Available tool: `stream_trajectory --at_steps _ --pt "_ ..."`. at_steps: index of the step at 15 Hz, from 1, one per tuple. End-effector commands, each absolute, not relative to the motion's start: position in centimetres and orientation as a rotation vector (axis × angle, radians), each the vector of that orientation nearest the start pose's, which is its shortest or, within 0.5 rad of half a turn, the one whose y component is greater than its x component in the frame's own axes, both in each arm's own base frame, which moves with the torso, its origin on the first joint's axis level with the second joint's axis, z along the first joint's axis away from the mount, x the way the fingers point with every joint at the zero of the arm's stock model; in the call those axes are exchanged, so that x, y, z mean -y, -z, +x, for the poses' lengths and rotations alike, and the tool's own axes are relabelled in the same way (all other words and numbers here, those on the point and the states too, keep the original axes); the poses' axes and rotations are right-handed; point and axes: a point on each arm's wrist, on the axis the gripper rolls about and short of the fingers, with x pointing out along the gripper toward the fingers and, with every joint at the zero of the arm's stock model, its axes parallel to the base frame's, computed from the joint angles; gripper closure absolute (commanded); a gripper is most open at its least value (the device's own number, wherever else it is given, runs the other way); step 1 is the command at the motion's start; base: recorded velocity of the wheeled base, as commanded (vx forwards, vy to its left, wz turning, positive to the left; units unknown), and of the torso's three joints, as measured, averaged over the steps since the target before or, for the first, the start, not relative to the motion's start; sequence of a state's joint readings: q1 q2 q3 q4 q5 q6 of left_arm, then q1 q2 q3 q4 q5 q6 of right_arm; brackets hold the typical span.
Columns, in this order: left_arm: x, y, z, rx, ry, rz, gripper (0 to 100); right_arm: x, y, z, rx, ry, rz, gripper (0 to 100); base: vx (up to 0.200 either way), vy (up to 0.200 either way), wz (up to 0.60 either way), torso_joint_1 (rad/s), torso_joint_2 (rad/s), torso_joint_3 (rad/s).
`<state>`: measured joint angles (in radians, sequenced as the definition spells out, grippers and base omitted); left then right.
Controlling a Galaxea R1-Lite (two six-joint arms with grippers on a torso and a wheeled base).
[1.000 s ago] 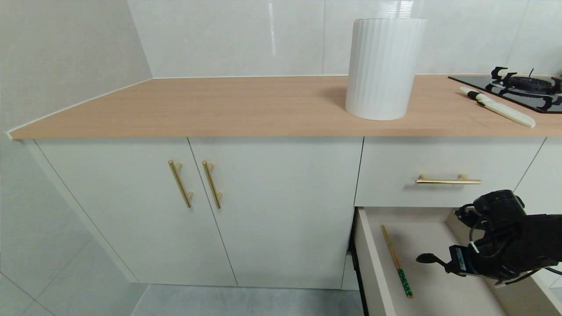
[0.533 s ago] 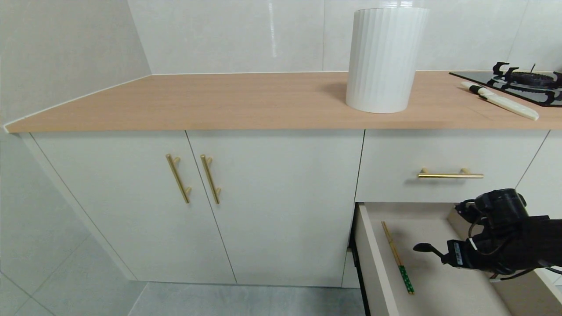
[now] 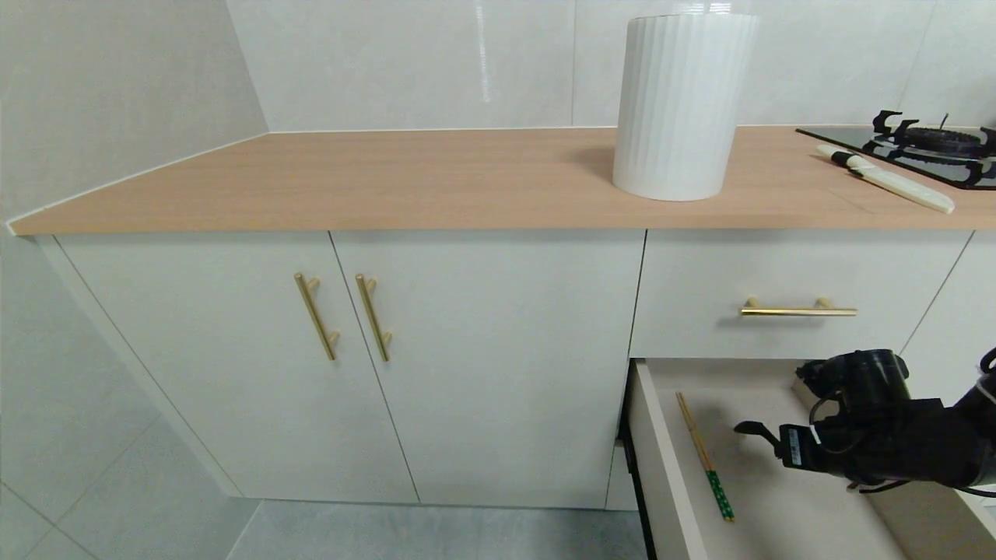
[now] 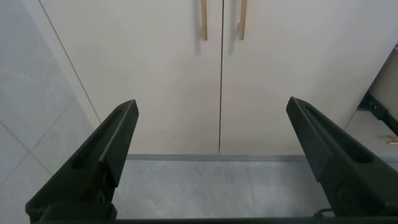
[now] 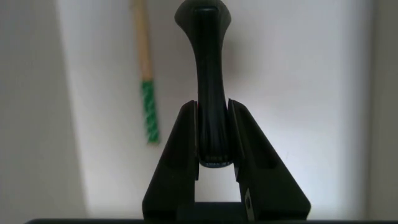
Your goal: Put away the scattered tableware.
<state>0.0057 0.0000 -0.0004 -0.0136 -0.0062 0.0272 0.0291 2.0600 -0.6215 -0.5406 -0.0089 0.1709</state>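
My right gripper (image 3: 787,454) hangs over the open lower drawer (image 3: 660,459), shut on a black utensil (image 3: 753,430) by its handle. In the right wrist view the black utensil (image 5: 208,74) sticks out past the right gripper (image 5: 213,134), above the pale drawer floor. A pair of wooden chopsticks with green ends (image 3: 704,460) lies in the drawer near its left wall; the chopsticks (image 5: 145,81) lie beside the utensil, apart from it. My left gripper (image 4: 211,109) is open with nothing between its fingers, facing the cabinet doors low above the floor.
On the wooden counter stand a tall white ribbed container (image 3: 677,109), a cream-bladed knife (image 3: 887,179) and a gas hob (image 3: 930,144) at the far right. A shut drawer with a brass handle (image 3: 797,311) sits above the open one. Double doors (image 3: 342,315) are shut.
The head view shifted a little a second ago. My right wrist has sunk slightly and the utensil's tip has risen a little, still over the drawer.
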Motion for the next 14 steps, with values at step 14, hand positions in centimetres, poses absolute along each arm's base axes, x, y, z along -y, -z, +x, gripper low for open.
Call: stream_trajectory --at_steps 14 --pt "0.0 -7.7 -2.3 0.014 0.0 0.028 0 -1.1 5.1 31.4 -0.939 0.05 0.076 100 0.0 0.0 0.0 0.0 0.0 0.0"
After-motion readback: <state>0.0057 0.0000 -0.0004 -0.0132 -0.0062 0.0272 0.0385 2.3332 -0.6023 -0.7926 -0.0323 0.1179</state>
